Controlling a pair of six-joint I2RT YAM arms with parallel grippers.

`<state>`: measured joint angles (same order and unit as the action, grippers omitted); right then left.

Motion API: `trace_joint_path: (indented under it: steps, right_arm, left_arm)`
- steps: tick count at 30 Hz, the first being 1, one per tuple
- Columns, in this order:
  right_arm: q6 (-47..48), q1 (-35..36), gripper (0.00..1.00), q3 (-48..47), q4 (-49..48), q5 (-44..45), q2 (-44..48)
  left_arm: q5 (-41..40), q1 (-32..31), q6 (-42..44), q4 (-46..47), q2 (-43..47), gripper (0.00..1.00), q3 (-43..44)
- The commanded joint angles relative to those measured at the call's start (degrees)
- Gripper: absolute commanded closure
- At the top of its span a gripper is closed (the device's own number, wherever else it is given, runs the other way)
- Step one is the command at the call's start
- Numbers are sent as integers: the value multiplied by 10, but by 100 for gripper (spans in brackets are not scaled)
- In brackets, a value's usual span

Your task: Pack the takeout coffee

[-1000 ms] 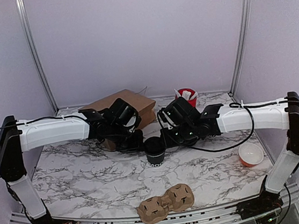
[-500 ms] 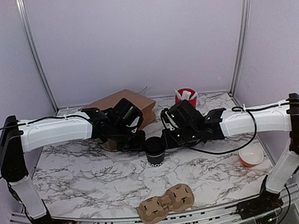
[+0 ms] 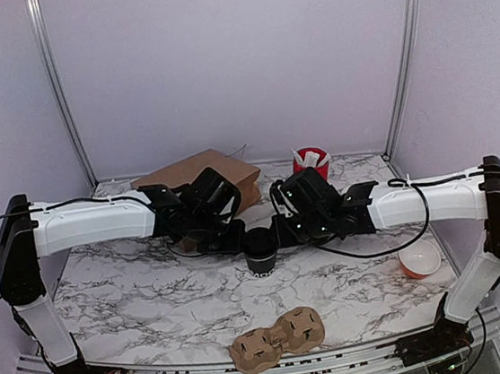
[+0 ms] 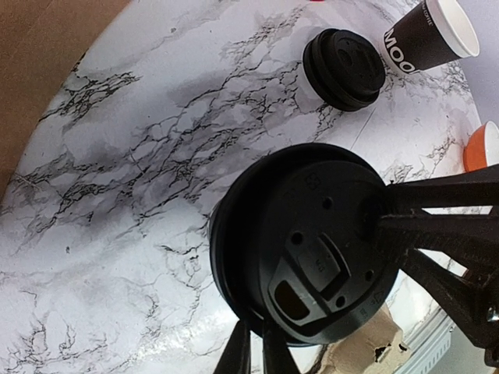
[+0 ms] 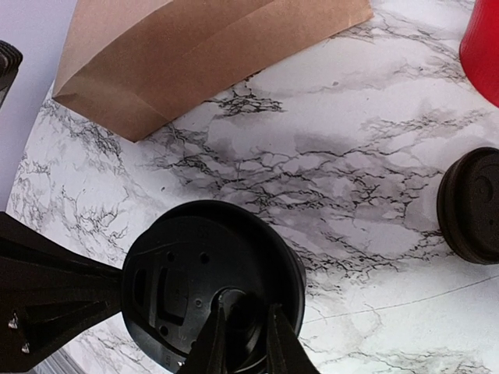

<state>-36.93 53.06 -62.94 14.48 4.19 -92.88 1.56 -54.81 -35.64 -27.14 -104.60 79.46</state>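
A brown paper bag (image 3: pixel 196 175) is lying flat toward the back left of the marbled surface (image 3: pixel 145 298). The left pincer (image 4: pixel 256 354) is reaching in from that side. Its fingers are pressing almost flat together on the rim of the lid (image 4: pixel 308 241).

The takeout coffee (image 3: pixel 259 251) is standing upright at the middle of the surface, between the two pincers. It is just right of the bag's front corner and well behind the cardboard cup carrier (image 3: pixel 278 337) at the near edge. It is a small black paper cup showing a strip of white lettering low on its side. It is wearing a round black plastic lid with a sip slot and a few pinholes. Whether the lid is sitting fully down I cannot tell.

The right pincer (image 5: pixel 245 315) is coming at the cup from the other side, its fingers standing narrowly apart and pinching a raised hump on the lid's top. Further right, a spare lid (image 4: pixel 343 68) is lying on the surface near a twin cup (image 4: pixel 429 37) with a bare white rim. A red tub (image 3: pixel 312 164) is standing at the back, and an orange bowl (image 3: pixel 419 258) is sitting near the right edge.

Compared with a second ago, the left arm has barely moved, and its pincer was already at the cup. The cup is standing where it was. Bag, tub, bowl and carrier are lying where they were.
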Motion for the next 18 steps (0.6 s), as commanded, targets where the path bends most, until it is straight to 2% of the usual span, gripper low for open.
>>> trace_joint_path:
  steps: [1, 18]
  right_arm:
    - [-8, 22, 83, 24, 38, -68, -46]
    - [-10, 28, 83, 10, 45, -68, -58]
  left_arm:
    - [44, -31, 6, -9, -114, 95, -60]
    - [49, -35, 5, 13, -121, 95, -86]
